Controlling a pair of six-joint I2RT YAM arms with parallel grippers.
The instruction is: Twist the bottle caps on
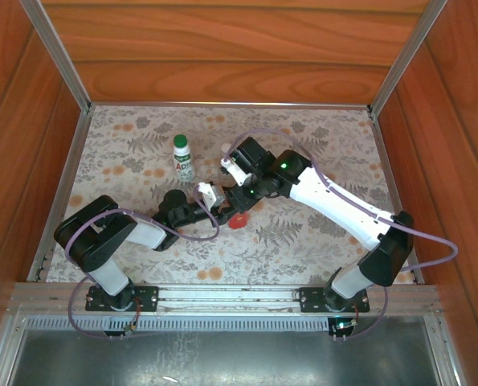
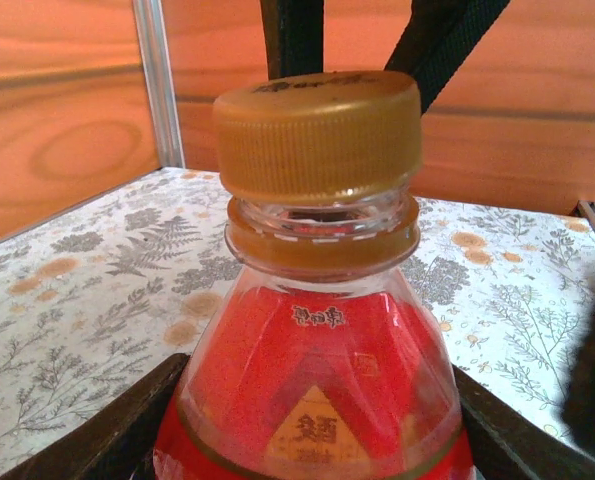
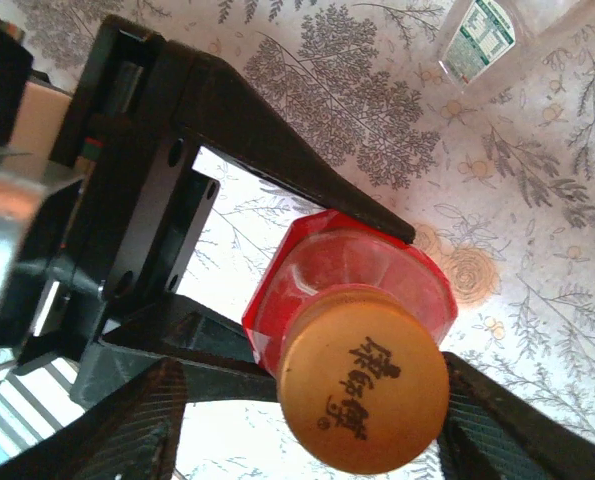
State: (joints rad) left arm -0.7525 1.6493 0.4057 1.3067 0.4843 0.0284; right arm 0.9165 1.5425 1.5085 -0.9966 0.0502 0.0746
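Two hands meet at one spot, mid counter (image 1: 327, 145), and I'm checking all three cams. L hand (image 2: 317, 440) is clamped on the red bottle (image 2: 312, 350): its dark fingers (image 2: 127, 420) press the body from both sides, low down, under the shoulder. On the top cam that's the red blob (image 1: 239, 219) right at the tip of the L arm. The btl is upright. Can't tell if its base touches the floral mat (image 2: 97, 300), as the hands block that.

Orange cap (image 2: 317, 135) sits on the neck, level, w/ its lower edge just above the neck ring. No way for me to judge how tight it is.

R hand (image 3: 315, 372) hangs right over that cap, looking down on its printed top. Its fingers (image 3: 127, 430) are spread apart, one on each side of the cap, w/ a gap on both sides and nothing gripped. From the L wrist cam I see one of those same two fingers as dark bars rising behind the cap.

White bottle (image 1: 184, 165) stands upright further back and to the left on the mat, green cap (image 1: 180, 141) on top, well apart from both hands.

In the top corner of the R wrist cam there's a labelled bottle (image 3: 482, 35), pale and cut off by the edge. Can't tell which one it is.
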